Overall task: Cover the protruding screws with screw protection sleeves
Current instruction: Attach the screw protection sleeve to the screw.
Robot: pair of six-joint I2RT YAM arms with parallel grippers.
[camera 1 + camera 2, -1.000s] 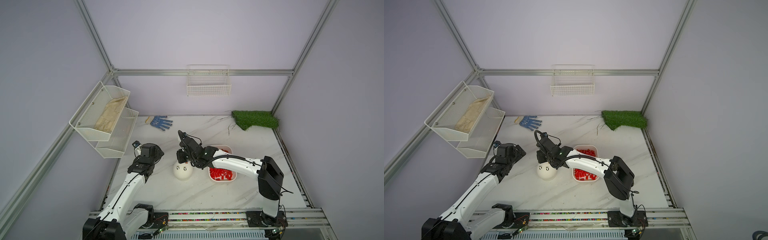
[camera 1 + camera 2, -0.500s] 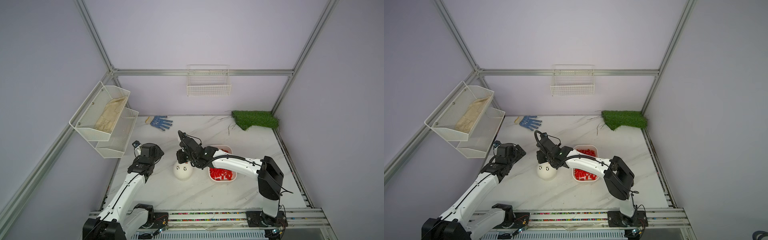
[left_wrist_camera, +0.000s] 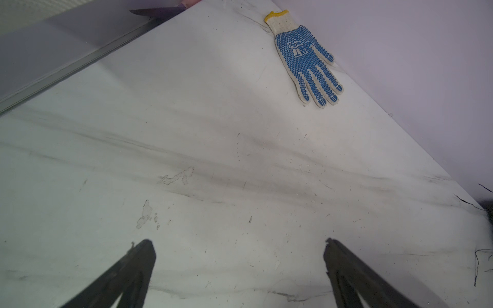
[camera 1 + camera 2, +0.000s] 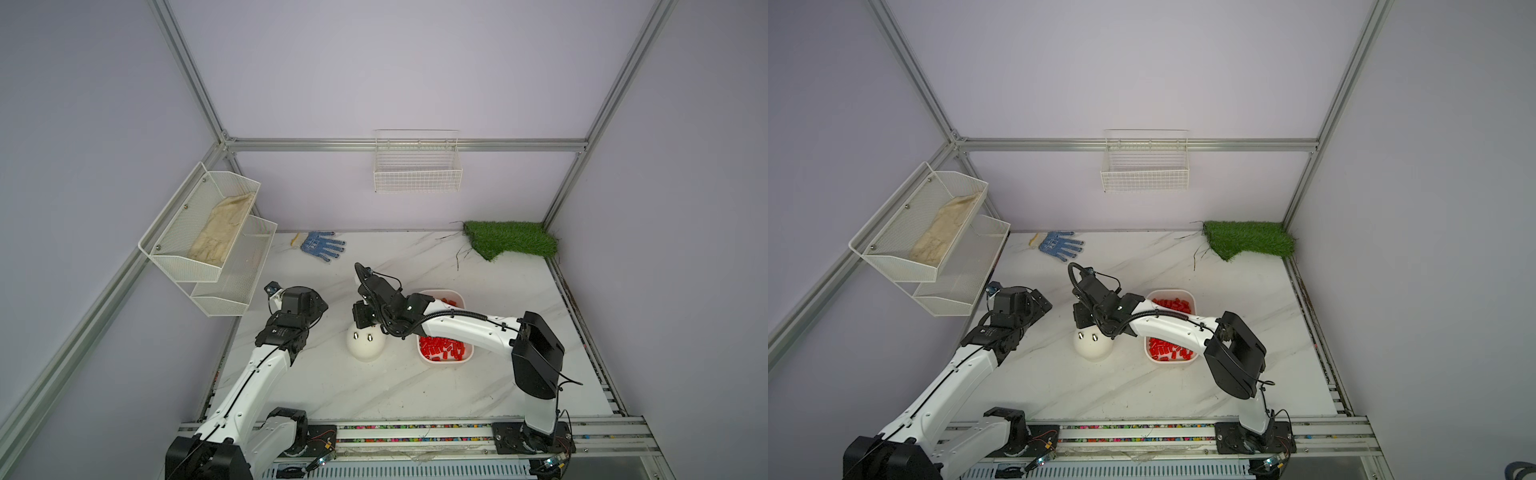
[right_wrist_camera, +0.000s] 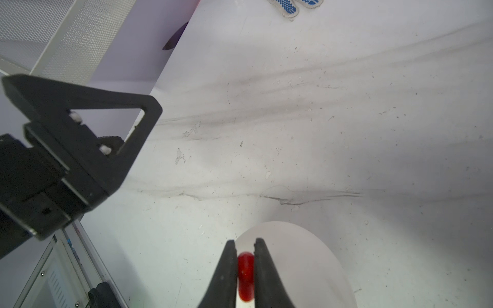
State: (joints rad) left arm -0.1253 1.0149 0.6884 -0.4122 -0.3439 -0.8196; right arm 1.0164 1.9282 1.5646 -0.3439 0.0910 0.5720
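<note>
**(a)** White rounded plastic dome point(image 4: 365, 347), set on a white marble-pattern tabletop point(image 4: 374, 390) and taken as ref. point. Two small silver metal protruding screws point(image 4: 369, 337) were seen bare on the dome's top in both top views. Any others were hidden by the R arm.

**(b)** The right gripper point(image 5: 245, 241) was positioned directly over the dome, w/ jaws pinched on one bright red plastic cylindrical sleeve point(image 5: 245, 272). Contact w/ a screw could not be told.

**(c)** Many more red screw protection sleeves point(image 4: 440, 348) were heaped in a white rounded-rectangle plastic tray point(image 4: 467, 358), just beside the dome on the R arm's side.

**(d)** The left gripper point(image 3: 238, 240) was positioned near the dome on the opp. side, above the tabletop, w/ jaws spread wide.

**(e)** A blue-dotted white knit glove point(image 3: 304, 58) was laid flat well beyond the dome, by the back wall.
</note>
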